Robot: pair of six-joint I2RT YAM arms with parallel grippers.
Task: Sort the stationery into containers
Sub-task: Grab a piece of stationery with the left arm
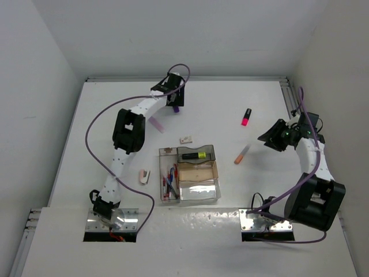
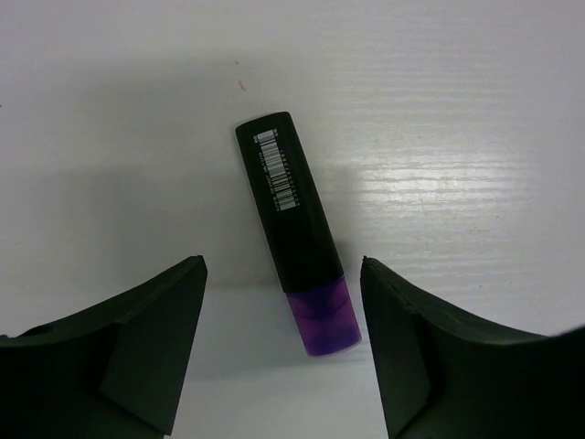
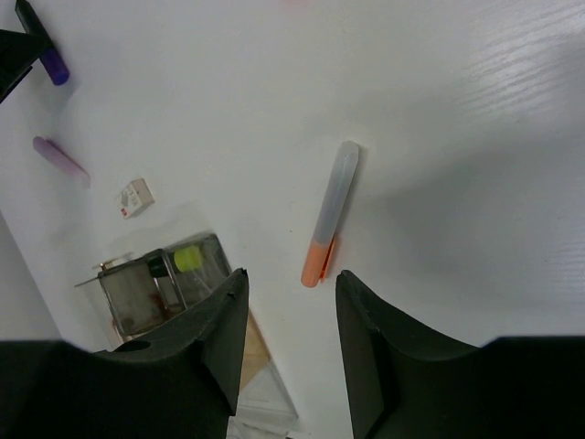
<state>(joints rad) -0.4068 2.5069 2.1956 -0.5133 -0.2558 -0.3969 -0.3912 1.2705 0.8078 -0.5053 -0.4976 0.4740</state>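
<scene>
— Where does the purple highlighter (image 2: 297,233) lie?
— Flat on the table (image 1: 230,98), between the left gripper's (image 2: 281,274) spread fingers, ungripped.
— And the right gripper (image 3: 292,274)?
— Fingers parted, empty, near the orange highlighter (image 3: 334,206).

Left gripper (image 2: 280,267) reaches far, jaws apart; right gripper (image 3: 291,276) seemingly parted too

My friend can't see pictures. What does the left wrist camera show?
A black highlighter with a purple end lies tilted on the white table, that purple end between the two black fingers of the open left gripper. A barcode sticker is near its other end.
</scene>
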